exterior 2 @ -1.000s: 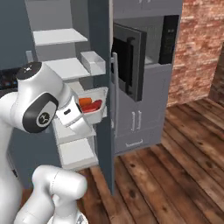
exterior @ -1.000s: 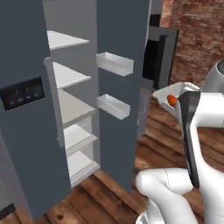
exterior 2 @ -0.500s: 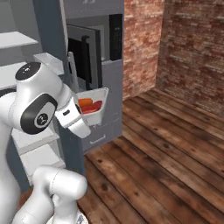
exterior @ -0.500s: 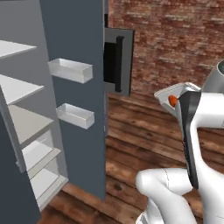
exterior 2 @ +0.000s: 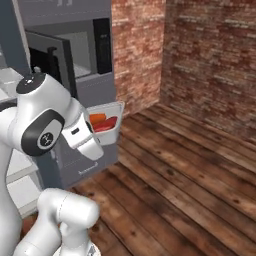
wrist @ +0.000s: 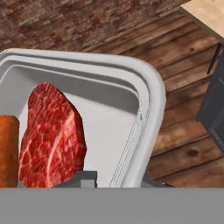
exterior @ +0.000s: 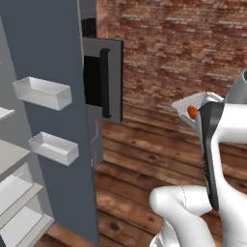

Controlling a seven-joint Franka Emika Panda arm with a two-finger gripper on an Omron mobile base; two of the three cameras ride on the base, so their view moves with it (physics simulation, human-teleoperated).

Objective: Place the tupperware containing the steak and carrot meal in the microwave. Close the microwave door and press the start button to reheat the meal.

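Tupperware (exterior 2: 106, 121): carried in the air at the arm's end, in front of the grey cabinetry and well below the microwave (exterior 2: 75, 47) opening; its rim shows past the white arm in the left base view (exterior: 198, 102).
Contents: steak (wrist: 51, 135) lying in the middle of the tray, carrot (wrist: 8, 151) touching it at the tray's left edge in the hand view; red and orange both show through the tray's open top in the right base view.
Gripper (wrist: 116, 178): narrowly parted, clamped on the tupperware's near rim; the fingertips themselves are mostly hidden by the tray.
Change from one second ago: both base views have swung with the base. The fridge shelves that took up the middle of the left base view now sit at its left edge, and brick wall (exterior 2: 200, 60) and plank floor (exterior 2: 180, 180) take up much more of both views. The tupperware sits the same way relative to the arm as before.
Microwave door (exterior: 102, 82): swung open, standing with its front face and dark handle toward the camera in the left base view.
Fridge door (exterior: 48, 101): open, with two clear bins (exterior: 43, 92) on its inner face; it stands between the camera and the microwave cavity in the left base view.
Counter corner (wrist: 208, 13): pale top at the upper right of the hand view.
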